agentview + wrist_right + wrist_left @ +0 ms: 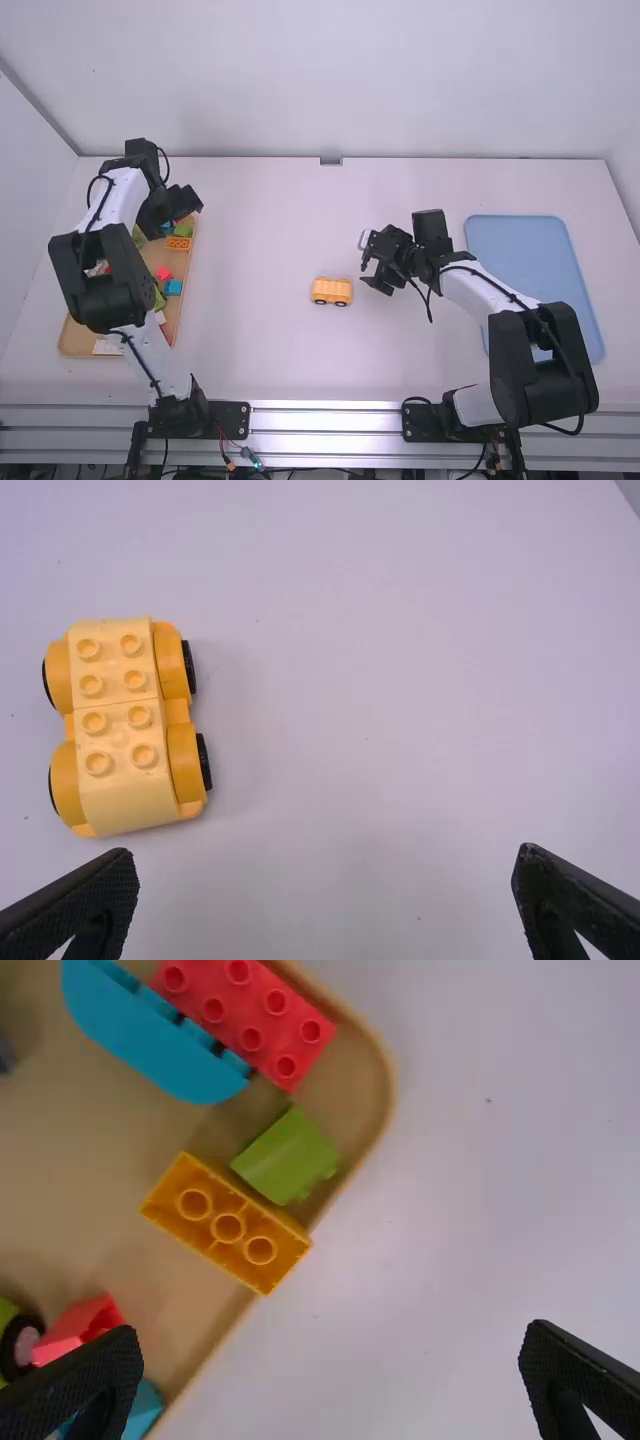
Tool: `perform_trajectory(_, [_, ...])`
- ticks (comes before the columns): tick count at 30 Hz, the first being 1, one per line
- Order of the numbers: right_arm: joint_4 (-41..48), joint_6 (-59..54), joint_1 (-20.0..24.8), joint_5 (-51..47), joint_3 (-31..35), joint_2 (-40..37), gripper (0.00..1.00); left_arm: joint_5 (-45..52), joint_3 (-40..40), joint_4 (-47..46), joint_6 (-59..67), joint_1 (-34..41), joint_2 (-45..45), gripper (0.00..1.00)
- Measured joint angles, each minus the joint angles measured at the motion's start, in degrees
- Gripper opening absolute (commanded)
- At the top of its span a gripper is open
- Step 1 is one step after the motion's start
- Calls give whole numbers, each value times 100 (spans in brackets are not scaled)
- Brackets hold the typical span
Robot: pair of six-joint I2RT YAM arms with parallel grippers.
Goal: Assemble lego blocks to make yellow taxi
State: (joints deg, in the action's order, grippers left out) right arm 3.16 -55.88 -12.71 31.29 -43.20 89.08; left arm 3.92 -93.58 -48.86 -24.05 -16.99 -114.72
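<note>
In the high view, has loose bricks (178, 243) in a brown tray (78, 340) toward nine o'clock. Shows a yellow car (332, 291), studs up, on the tabletop (270, 350) toward six o'clock, near centre. Holds the right gripper (367, 270) near it, at the car's two o'clock, with fingers apart. Holds the left gripper (190, 199) toward ten o'clock, with fingers apart.

The yellow car (120, 795) and its 8 studs (144, 755) look smooth plastic. The tray (80, 1180) looks matt, the rail (325, 418) shiny metal.
</note>
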Motion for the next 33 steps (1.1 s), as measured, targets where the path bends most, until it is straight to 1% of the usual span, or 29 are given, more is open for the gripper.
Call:
perform_trajectory(2, [0,24,0,2,0,-2,99,35,33,173,-98,0,2,99])
perform_trajectory(4, [-2,15,2,0,0,0,98,-20,76,131,-284,2,2,99])
perform_trajectory(6, [-13,22,2,4,0,0,99,-326,157,0,-680,0,0,98])
perform_trajectory(8, [-15,9,2,2,0,-2,99,-483,199,-24,-844,2,2,99])
perform_trajectory(11, [-15,-42,2,0,0,-2,99,-750,339,-9,-1152,2,2,94])
perform_trajectory(13, [-39,-70,2,-2,0,0,98,-870,442,9,-1325,2,2,93])
perform_trajectory(14, [-61,-90,2,-4,0,-2,99,-918,498,17,-1401,2,2,91])
perform_trajectory(15, [-79,-107,2,-2,0,0,99,-973,568,57,-1464,2,0,86])
perform_trajectory(17, [-81,-114,0,-13,0,-2,99,-1008,634,118,-1517,0,2,85])
perform_trajectory(19, [-81,-118,2,-15,0,0,99,-1019,772,326,-1580,0,2,80])
perform_trajectory(21, [-83,-125,0,-15,0,-2,99,-1019,850,439,-1613,2,2,78])
perform_trajectory(28, [-81,-120,0,-15,0,-2,99,-1023,1121,767,-1805,0,2,79])
perform_trajectory(33, [-81,-114,2,-17,0,0,99,-1021,1178,754,-1853,0,2,80])
